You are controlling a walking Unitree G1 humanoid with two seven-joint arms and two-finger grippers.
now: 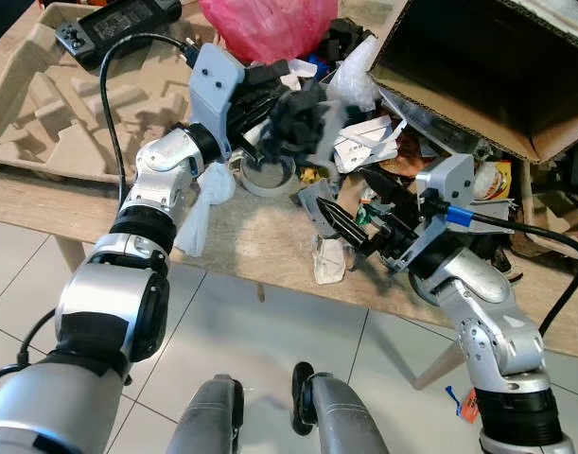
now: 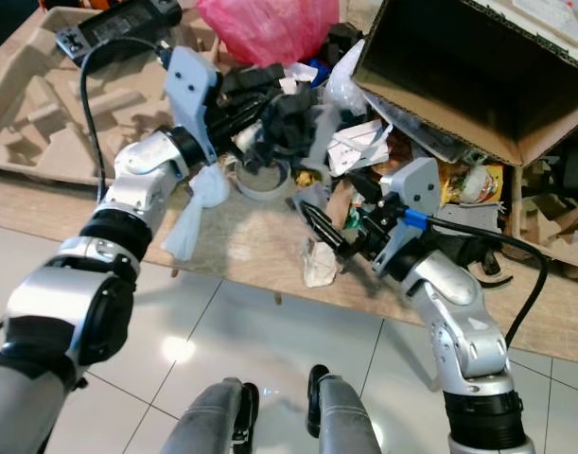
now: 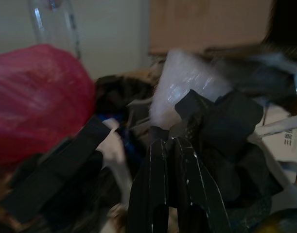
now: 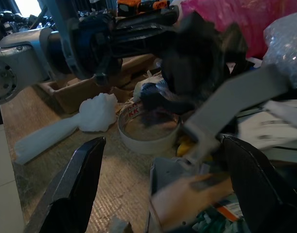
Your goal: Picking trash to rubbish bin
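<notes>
Black crumpled trash [image 1: 303,121] sits clamped in the left gripper [image 1: 270,113] above the littered table [image 1: 241,241]; right gripper [image 1: 350,222] hangs fingers apart, binning yet undone

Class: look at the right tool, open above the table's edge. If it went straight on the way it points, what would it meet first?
Probably the grey strip hanging from the black wad held by the left tool, with the tape roll just beyond; depth is unclear. The right tool is open.
</notes>
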